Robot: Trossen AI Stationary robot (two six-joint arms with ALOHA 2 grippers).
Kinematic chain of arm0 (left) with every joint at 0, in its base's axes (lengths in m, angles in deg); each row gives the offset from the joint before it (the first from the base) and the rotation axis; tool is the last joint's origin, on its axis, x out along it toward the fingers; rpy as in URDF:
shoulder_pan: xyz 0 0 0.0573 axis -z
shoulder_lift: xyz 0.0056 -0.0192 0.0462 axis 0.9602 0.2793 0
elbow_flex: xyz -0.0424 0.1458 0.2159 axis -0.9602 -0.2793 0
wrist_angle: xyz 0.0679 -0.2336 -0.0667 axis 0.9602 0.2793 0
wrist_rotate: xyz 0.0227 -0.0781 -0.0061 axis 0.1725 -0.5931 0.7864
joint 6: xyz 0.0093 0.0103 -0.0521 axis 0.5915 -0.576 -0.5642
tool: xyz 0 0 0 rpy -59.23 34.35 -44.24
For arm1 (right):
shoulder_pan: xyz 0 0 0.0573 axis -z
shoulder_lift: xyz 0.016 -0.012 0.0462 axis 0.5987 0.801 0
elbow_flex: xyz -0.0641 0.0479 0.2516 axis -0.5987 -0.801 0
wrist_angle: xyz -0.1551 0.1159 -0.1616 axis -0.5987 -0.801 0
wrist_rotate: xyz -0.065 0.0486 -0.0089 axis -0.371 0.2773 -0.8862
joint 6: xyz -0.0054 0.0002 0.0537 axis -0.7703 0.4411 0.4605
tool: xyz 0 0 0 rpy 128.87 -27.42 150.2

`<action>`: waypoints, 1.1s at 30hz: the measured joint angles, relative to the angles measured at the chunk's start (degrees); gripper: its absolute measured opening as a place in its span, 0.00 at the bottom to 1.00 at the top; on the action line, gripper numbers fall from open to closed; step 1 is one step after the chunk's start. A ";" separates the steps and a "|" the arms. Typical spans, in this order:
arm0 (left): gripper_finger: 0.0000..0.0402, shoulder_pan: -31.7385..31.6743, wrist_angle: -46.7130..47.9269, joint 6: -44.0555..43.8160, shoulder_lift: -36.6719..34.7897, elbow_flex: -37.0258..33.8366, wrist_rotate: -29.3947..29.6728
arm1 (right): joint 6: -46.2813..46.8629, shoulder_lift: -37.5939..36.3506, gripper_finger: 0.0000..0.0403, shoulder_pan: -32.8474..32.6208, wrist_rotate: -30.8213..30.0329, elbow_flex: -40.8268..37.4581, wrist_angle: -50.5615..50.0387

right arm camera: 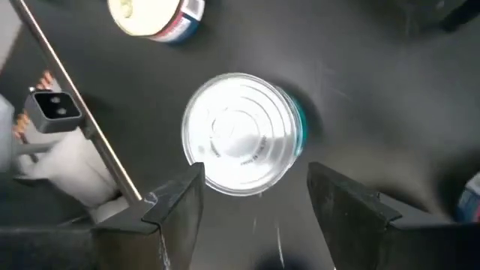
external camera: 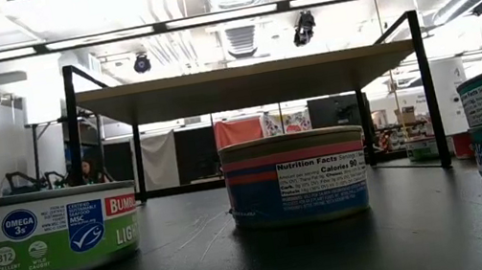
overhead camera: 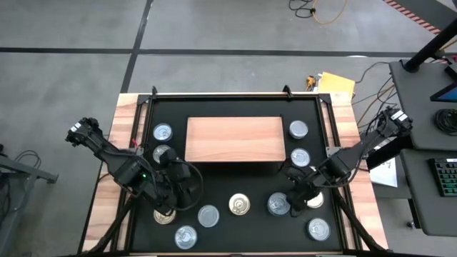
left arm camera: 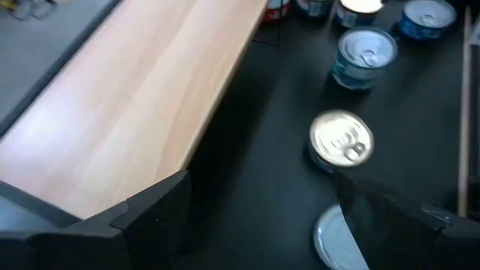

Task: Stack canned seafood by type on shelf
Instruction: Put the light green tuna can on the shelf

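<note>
- The wooden shelf [overhead camera: 234,139] stands at the far middle of the black mat [overhead camera: 235,107] on the table, and nothing lies on it yet; I judge the stacking has not begun.
- I count eleven seafood tins [overhead camera: 239,205], all on the mat: two left of the shelf, three to its right, six along the near side.
- The right claw [right arm camera: 255,196] hangs open over a silver-lidded tin with a teal side [right arm camera: 241,133] near right of the shelf, its fingers either side of it but holding nothing; it looks lined up to grasp it.
- The left claw [left arm camera: 259,217] is spread wide and empty, low near the shelf's left end, apparently waiting or choosing among the near tins.
- In the low view, labels differ: green, red-blue, teal, so sorting by type seems feasible.
</note>
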 joint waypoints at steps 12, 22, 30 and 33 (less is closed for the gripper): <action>0.78 2.57 -0.21 -3.00 4.04 0.07 6.03 | -4.76 13.94 0.56 -4.42 -4.50 18.12 -19.99; 0.78 3.19 -5.59 -1.20 5.63 0.04 7.22 | -20.40 16.24 0.56 -6.21 -3.15 18.13 -18.72; 0.78 3.94 -5.41 -1.01 5.86 0.00 9.17 | -26.98 13.44 0.56 -6.58 -9.74 15.07 -14.29; 0.78 4.33 -5.09 -1.01 5.86 0.00 10.41 | -27.48 11.57 0.56 -6.57 -11.60 11.57 -9.52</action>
